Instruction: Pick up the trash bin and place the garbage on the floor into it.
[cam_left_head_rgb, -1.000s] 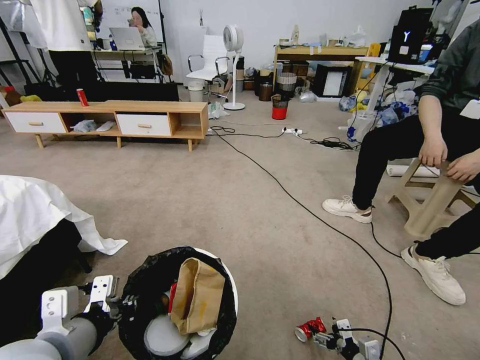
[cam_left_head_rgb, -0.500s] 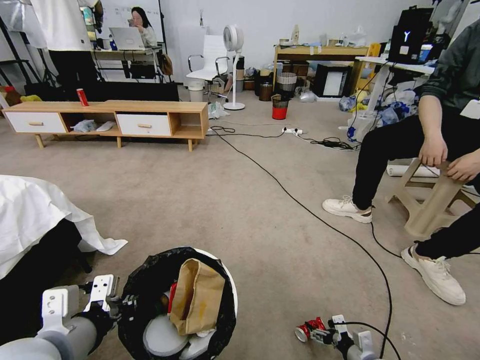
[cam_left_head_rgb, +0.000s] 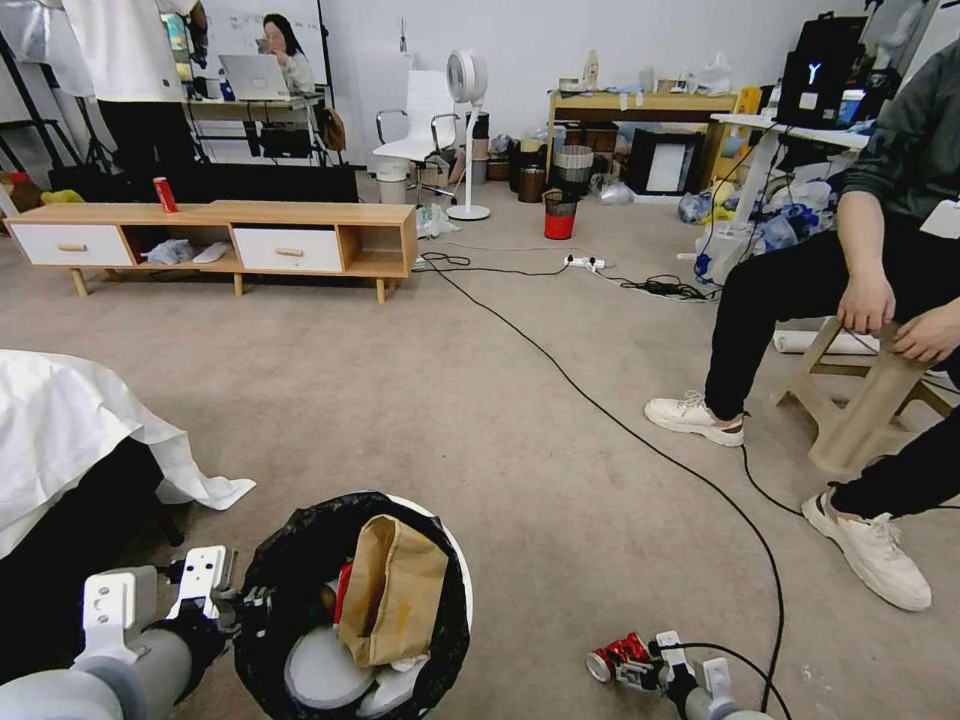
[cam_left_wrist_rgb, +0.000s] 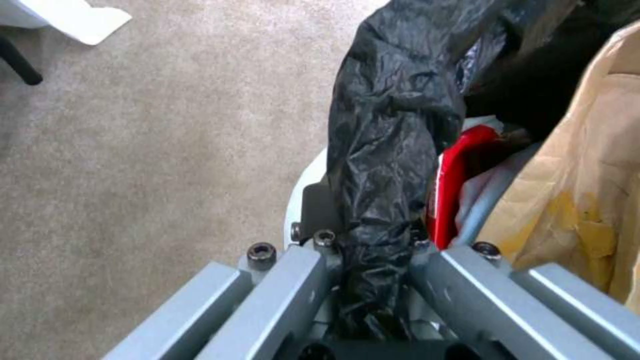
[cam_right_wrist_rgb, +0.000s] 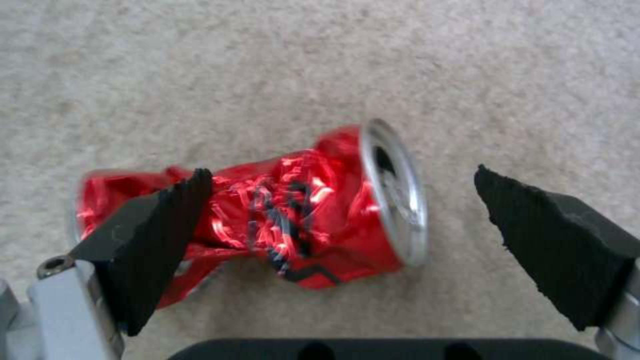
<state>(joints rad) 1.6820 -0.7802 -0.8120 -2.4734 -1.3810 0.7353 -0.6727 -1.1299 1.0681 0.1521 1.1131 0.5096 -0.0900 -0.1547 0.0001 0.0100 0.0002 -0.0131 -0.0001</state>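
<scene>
The trash bin (cam_left_head_rgb: 300, 525), white with a black bag over its rim, hangs at the lower left of the head view. My left gripper (cam_left_head_rgb: 238, 603) is shut on its rim (cam_left_wrist_rgb: 380, 200). Inside stand a brown paper bag (cam_left_head_rgb: 395, 590) and a red packet (cam_left_wrist_rgb: 457, 170). A crushed red can (cam_left_head_rgb: 612, 660), one piece of the garbage, lies on the floor (cam_left_head_rgb: 450, 420) at the lower right. My right gripper (cam_left_head_rgb: 645, 672) is open right over the can (cam_right_wrist_rgb: 300, 215). One black pad (cam_right_wrist_rgb: 160, 240) overlaps its crumpled end, the other pad (cam_right_wrist_rgb: 553, 240) stands clear past its top.
A black cable (cam_left_head_rgb: 620, 430) crosses the carpet and passes close to the right gripper. A seated person's shoes (cam_left_head_rgb: 870, 545) and a stool (cam_left_head_rgb: 860, 400) are at the right. A white cloth (cam_left_head_rgb: 70, 420) drapes at the left. A low wooden cabinet (cam_left_head_rgb: 220, 235) stands far back.
My right gripper has slid a little leftward and closer over the crushed can. The left gripper and the bin have barely moved.
</scene>
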